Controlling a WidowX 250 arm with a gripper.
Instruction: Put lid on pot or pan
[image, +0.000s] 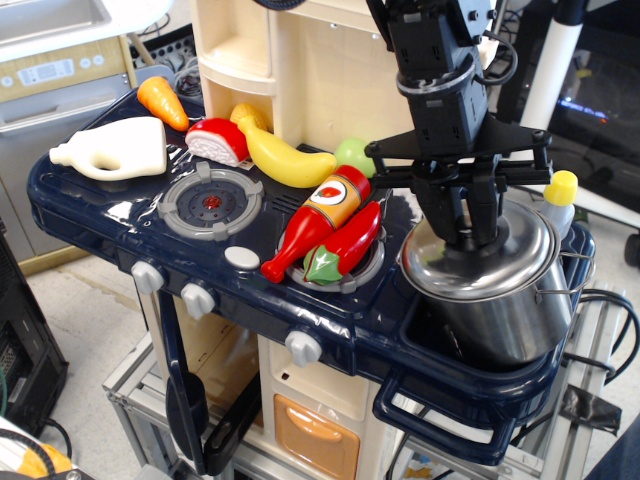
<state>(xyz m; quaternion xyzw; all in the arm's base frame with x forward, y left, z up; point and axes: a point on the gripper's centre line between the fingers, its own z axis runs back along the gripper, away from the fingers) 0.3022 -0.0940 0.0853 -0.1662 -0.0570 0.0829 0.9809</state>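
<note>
The gripper (470, 237) points down at a slight tilt over the right end of the toy kitchen, its dark fingers (452, 215) closed narrowly on the small knob at the centre of the lid (480, 262). The lid, round and shiny, sits across the mouth of the pot (497, 318), covering it almost fully and leaning slightly down toward the left front; whether it rests all the way round on the rim cannot be told. The pot stands in the sink basin (425, 345) at the right of the blue counter, one wire handle (572, 275) showing on its right side. Its inside is hidden by the lid. Just behind the pot stands a bottle with a yellow cap (559, 190).

To the left, the nearer burner (350, 270) holds a red ketchup bottle (315, 222) and a red pepper (345, 245) lying side by side. The far burner (212, 201) is bare. Behind it lie a banana (280, 160), a red slice (218, 140), a carrot (162, 100) and a white jug (115, 150) on its side.
</note>
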